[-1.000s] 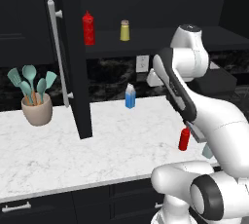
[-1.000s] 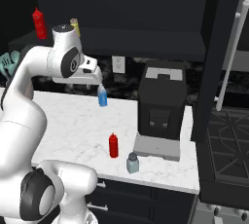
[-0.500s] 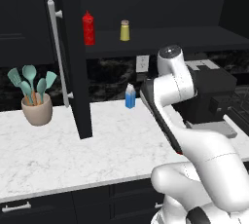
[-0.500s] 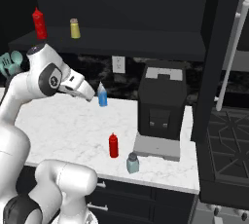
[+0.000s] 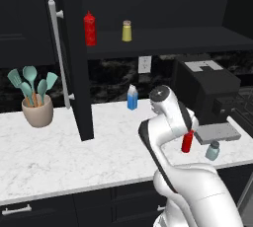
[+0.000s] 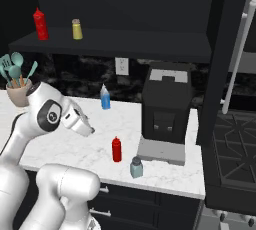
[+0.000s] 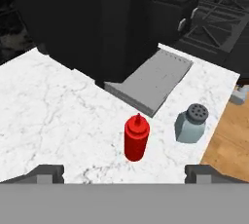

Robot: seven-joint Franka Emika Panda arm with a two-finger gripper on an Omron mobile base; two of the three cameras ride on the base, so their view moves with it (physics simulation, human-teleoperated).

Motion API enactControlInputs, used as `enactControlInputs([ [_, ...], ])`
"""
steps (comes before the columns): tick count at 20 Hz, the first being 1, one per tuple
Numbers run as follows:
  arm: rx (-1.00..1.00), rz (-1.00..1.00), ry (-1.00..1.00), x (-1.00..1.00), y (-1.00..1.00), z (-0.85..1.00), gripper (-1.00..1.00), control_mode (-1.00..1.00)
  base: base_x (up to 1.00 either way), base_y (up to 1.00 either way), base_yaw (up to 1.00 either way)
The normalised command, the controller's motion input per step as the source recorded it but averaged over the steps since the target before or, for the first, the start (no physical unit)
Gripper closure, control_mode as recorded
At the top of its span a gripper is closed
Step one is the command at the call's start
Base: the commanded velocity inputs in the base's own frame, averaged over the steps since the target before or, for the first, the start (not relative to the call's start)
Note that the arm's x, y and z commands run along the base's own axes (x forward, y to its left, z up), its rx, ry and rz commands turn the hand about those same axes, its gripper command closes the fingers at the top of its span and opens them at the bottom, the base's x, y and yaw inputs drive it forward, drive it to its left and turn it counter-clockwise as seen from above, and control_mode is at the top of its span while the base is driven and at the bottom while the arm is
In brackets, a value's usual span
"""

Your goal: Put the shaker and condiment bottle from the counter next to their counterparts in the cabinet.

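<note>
In plain view, condiment bottle (image 5: 187,141).

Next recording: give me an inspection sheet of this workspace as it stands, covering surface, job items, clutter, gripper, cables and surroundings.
Surface: white marble counter, no spills seen.
Job's things: condiment bottle and shaker stand upright and apart near the counter's front edge; their counterparts, wider red bottle and yellow shaker, stand on the shelf of the open cabinet.
Clutter: blue-and-white carton by the back wall; utensil pot; coffee machine with grey tray.
Gripper: gripper open, empty, above the condiment bottle.
Cables: nothing seen.
Surroundings: wall outlet; stove beside the counter.
</note>
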Motion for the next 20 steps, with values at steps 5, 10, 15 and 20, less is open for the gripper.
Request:
enactControlInputs([
  [5,-0.03,-0.79,-0.13,-0.12,0.12,-0.89,-1.00,-1.00,0.00,0.00,0.00],
  [10,-0.13,-0.32,-0.07,0.02,0.11,-0.61,-1.00,-1.00,0.00,0.00,0.00],
  [15,-0.12,0.00,0.03,0.55,-0.02,-0.15,-1.00,-1.00,0.00,0.00,0.00],
  [20,-0.02,0.00,0.00,0.13,-0.34,-0.20,-1.00,-1.00,0.00,0.00,0.00],
])
